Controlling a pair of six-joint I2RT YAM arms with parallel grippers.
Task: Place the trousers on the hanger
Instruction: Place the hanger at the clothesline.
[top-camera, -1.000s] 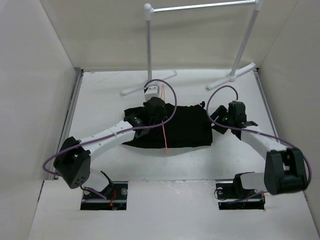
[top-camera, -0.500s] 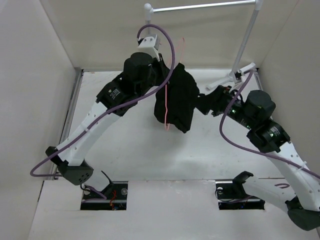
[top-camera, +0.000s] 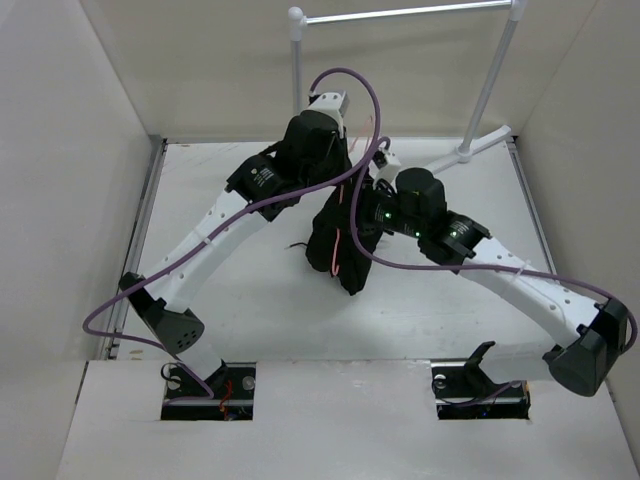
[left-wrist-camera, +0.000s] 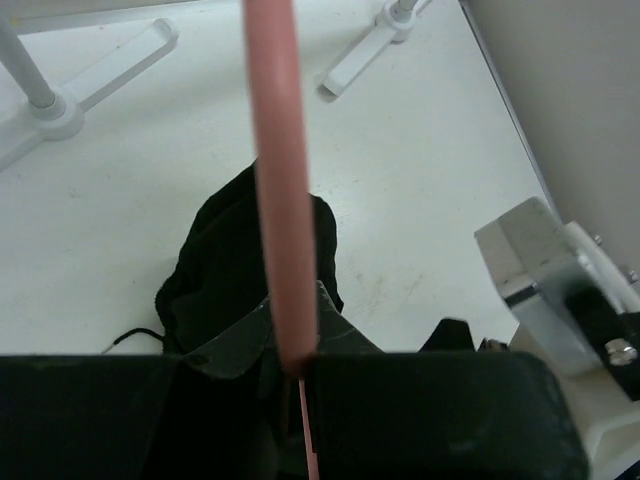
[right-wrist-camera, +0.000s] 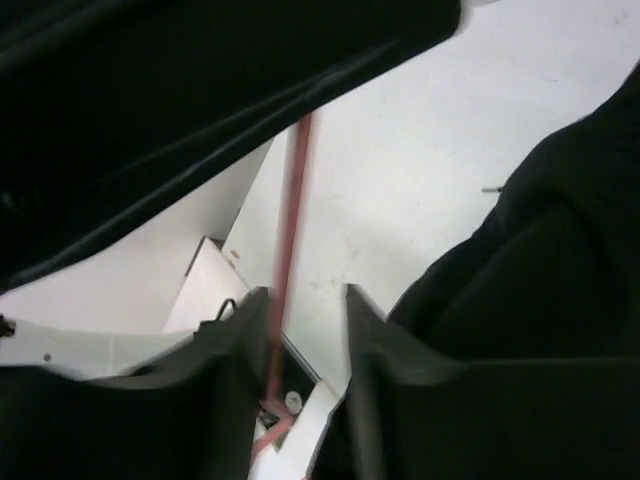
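Note:
The black trousers (top-camera: 345, 255) hang bunched over the pink-red hanger (top-camera: 337, 245), lifted above the table's middle. My left gripper (top-camera: 345, 160) is shut on the hanger's wire from above. In the left wrist view the wire (left-wrist-camera: 280, 150) runs down into the closed left gripper (left-wrist-camera: 290, 365), with the trousers (left-wrist-camera: 225, 260) below. My right gripper (top-camera: 375, 188) is open beside the hanging bundle. In the right wrist view the right gripper (right-wrist-camera: 305, 310) has the hanger wire (right-wrist-camera: 293, 200) in its gap, close to one finger, and the trousers (right-wrist-camera: 540, 260) are at the right.
A white-posted rack (top-camera: 297, 70) with a silver crossbar (top-camera: 400, 12) stands at the back, and its feet (left-wrist-camera: 50, 115) rest on the table. Beige walls close in the left, right and back. Purple cables loop over both arms.
The left arm lifted the hanger and trousers off the table, where they now hang bunched. The right arm swung left and up to the hanger, and the wire now lies between its fingers.

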